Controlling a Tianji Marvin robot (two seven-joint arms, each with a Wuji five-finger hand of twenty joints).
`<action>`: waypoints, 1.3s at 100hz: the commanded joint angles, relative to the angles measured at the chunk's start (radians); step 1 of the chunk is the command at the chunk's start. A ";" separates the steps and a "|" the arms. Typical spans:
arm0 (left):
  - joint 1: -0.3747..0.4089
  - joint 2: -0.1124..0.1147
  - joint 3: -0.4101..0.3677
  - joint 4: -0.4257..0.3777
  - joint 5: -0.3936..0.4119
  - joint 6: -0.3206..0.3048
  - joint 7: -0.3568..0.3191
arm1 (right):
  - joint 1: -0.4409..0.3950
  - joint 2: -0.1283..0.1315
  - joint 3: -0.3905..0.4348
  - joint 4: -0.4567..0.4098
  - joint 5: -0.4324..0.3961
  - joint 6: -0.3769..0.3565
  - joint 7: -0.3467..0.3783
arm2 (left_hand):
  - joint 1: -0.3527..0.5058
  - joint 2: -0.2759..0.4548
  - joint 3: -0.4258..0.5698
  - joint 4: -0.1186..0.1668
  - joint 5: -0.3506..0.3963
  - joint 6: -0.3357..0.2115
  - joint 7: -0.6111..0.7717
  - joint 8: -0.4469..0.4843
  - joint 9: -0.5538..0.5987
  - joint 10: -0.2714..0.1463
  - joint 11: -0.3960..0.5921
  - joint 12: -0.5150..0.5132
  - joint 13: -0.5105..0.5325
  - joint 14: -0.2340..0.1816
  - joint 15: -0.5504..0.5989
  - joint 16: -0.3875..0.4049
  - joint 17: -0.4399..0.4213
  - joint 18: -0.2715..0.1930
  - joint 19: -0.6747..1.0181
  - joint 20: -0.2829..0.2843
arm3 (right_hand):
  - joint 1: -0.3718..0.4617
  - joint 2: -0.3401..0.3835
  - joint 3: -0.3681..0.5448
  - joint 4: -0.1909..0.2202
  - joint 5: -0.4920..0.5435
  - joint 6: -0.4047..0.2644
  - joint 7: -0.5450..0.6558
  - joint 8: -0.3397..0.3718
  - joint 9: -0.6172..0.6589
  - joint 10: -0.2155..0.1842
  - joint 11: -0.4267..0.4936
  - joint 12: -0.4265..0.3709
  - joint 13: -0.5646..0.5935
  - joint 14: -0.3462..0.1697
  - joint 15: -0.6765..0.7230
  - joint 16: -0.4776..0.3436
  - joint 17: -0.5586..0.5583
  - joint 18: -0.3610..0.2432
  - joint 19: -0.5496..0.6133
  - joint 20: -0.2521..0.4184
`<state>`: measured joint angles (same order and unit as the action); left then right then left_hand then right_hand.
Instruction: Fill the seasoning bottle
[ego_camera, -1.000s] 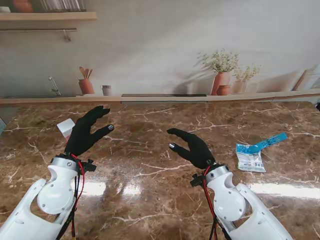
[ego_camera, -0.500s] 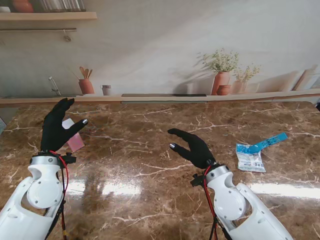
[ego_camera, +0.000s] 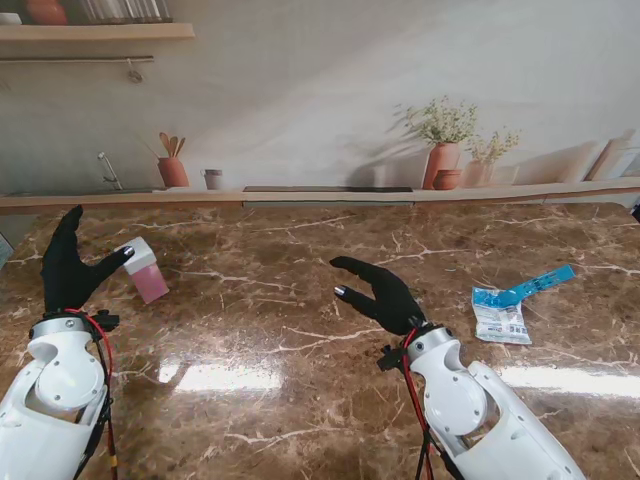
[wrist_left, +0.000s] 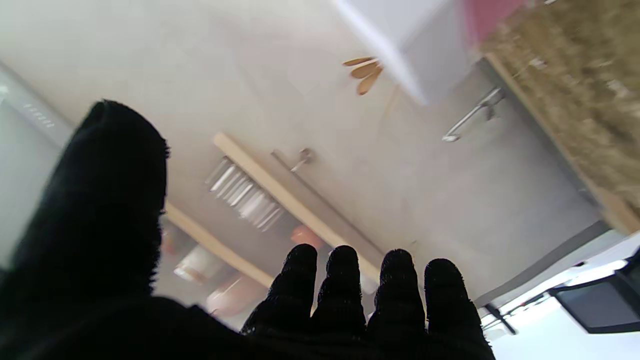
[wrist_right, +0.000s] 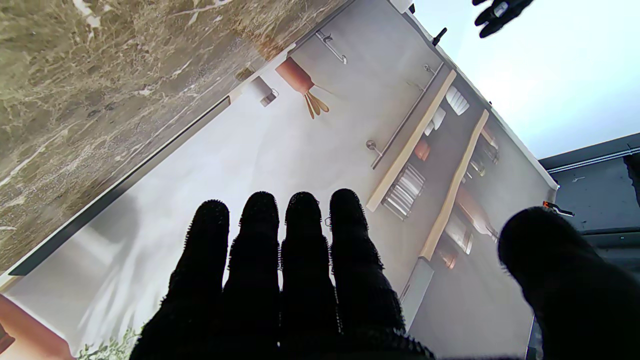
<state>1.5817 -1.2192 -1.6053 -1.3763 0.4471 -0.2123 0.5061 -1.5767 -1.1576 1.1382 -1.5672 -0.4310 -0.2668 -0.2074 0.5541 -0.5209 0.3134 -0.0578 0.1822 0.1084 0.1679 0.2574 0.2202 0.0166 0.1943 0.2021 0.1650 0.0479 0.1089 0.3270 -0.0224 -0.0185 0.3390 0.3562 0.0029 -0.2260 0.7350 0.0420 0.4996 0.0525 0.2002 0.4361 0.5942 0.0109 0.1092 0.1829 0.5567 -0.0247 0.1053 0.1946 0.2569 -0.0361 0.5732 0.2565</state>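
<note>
The seasoning bottle (ego_camera: 145, 271) has a white cap and pink contents and stands on the marble table (ego_camera: 300, 300) at the far left. My left hand (ego_camera: 72, 272) is open just left of it, thumb tip close to the cap, not gripping. The left wrist view catches the bottle (wrist_left: 425, 35) blurred and close, beyond my outstretched fingers (wrist_left: 345, 295). A blue and white seasoning packet (ego_camera: 508, 305) lies on the table to the right. My right hand (ego_camera: 382, 294) hovers open mid-table, left of the packet, holding nothing.
A backdrop wall (ego_camera: 320, 110) with printed shelf, utensil pot and potted plants rises behind the table's far edge. Bright light reflections lie on the marble nearer to me.
My left hand has swung leftward across the table, passing over the bottle, and now sits open on the bottle's left side. The right hand has hardly moved.
</note>
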 joint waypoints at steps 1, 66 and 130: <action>-0.008 0.001 0.002 0.049 -0.012 0.016 -0.015 | 0.000 -0.004 -0.005 0.007 0.007 0.006 0.013 | 0.001 -0.042 -0.013 -0.029 -0.047 -0.018 -0.060 0.037 -0.038 -0.049 -0.043 0.020 -0.046 -0.055 -0.025 -0.009 -0.009 -0.053 -0.044 0.036 | 0.027 -0.010 0.018 0.006 -0.022 -0.018 -0.002 0.001 -0.001 -0.022 0.003 0.011 -0.014 -0.023 -0.002 -0.005 -0.003 -0.007 0.006 0.001; -0.154 -0.002 0.089 0.367 -0.132 0.065 -0.112 | 0.016 -0.005 -0.033 0.001 -0.007 0.068 0.013 | -0.048 -0.189 0.190 -0.079 -0.048 -0.059 -0.168 0.047 -0.042 -0.112 -0.090 0.043 -0.045 -0.071 -0.034 -0.007 -0.010 -0.068 -0.105 0.086 | 0.038 -0.017 0.037 0.001 -0.010 -0.028 0.005 0.004 0.017 -0.024 0.011 0.024 -0.001 -0.020 0.004 0.000 0.010 0.001 0.020 0.015; -0.332 -0.030 0.195 0.637 -0.253 -0.010 -0.184 | 0.026 0.001 -0.045 -0.013 -0.026 0.092 0.036 | -0.047 -0.233 0.260 -0.097 -0.035 -0.239 -0.101 0.122 -0.032 -0.080 -0.039 -0.016 -0.079 -0.056 -0.042 -0.007 -0.017 -0.060 -0.227 0.074 | 0.045 -0.023 0.061 -0.008 0.002 -0.050 0.014 0.012 0.030 -0.032 0.015 0.037 0.002 -0.021 0.006 0.007 0.004 0.000 0.019 0.019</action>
<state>1.2527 -1.2358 -1.4205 -0.7524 0.1947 -0.2176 0.3421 -1.5498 -1.1563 1.0960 -1.5785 -0.4590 -0.1852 -0.1888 0.5414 -0.7053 0.5461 -0.1300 0.1706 -0.0760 0.0362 0.3840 0.1794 -0.0545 0.1454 0.1952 0.1310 -0.0057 0.0853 0.3262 -0.0925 -0.1436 0.0438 0.4068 0.0521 -0.2358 0.7783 0.0451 0.5003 0.0328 0.2020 0.4361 0.6147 0.0068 0.1208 0.2063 0.5571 -0.0247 0.1070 0.1946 0.2662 -0.0254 0.5776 0.2565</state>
